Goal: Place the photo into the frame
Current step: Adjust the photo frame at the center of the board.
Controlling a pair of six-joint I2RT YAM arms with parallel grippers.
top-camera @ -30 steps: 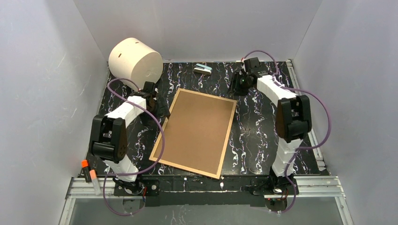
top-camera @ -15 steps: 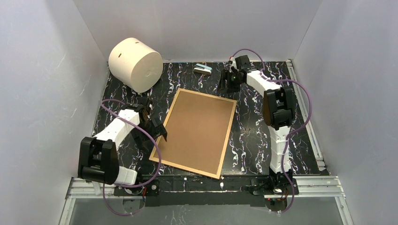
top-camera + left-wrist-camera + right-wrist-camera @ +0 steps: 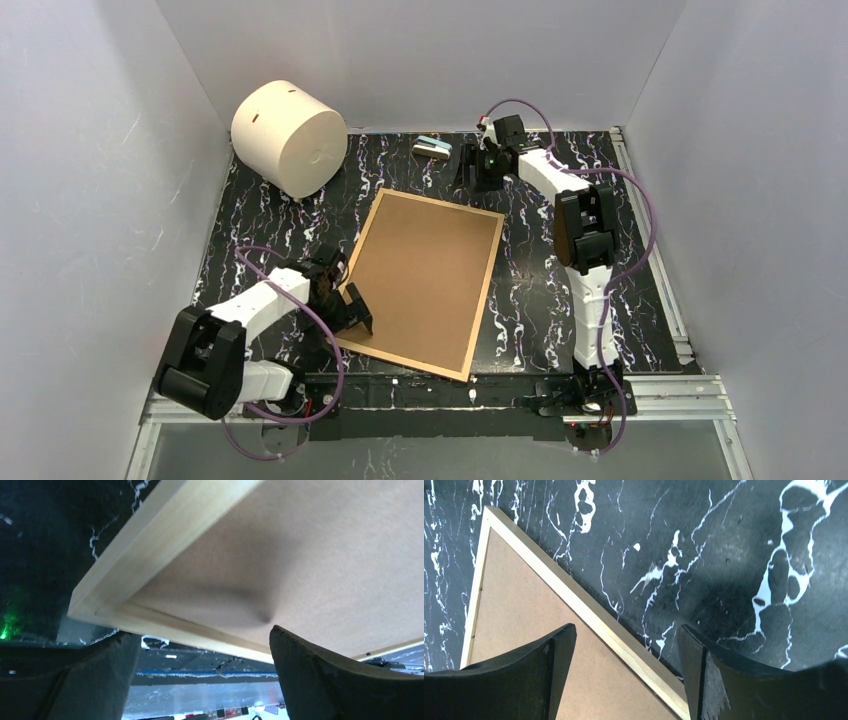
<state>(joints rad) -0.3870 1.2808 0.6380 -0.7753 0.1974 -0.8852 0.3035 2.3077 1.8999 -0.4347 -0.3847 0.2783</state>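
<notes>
The frame point(image 3: 425, 280) lies flat in the middle of the black marble table with its plain brown back up and thin light-wood edges around it. The photo is not in view. My left gripper point(image 3: 350, 306) is at the frame's near-left corner. In the left wrist view that corner point(image 3: 150, 575) fills the picture, and the open left gripper point(image 3: 205, 672) holds nothing. My right gripper point(image 3: 473, 168) hovers just beyond the frame's far edge. In the right wrist view the open right gripper point(image 3: 626, 652) straddles the wooden far edge point(image 3: 589, 615) without touching it.
A large white cylinder point(image 3: 290, 137) lies on its side at the far left corner. A small grey-blue object point(image 3: 432, 148) sits at the back, close to the right gripper. White walls enclose the table on three sides.
My left gripper has swung from the frame's far-left side down to its near-left corner. My right gripper has moved left along the back and its jaws have opened wider.
</notes>
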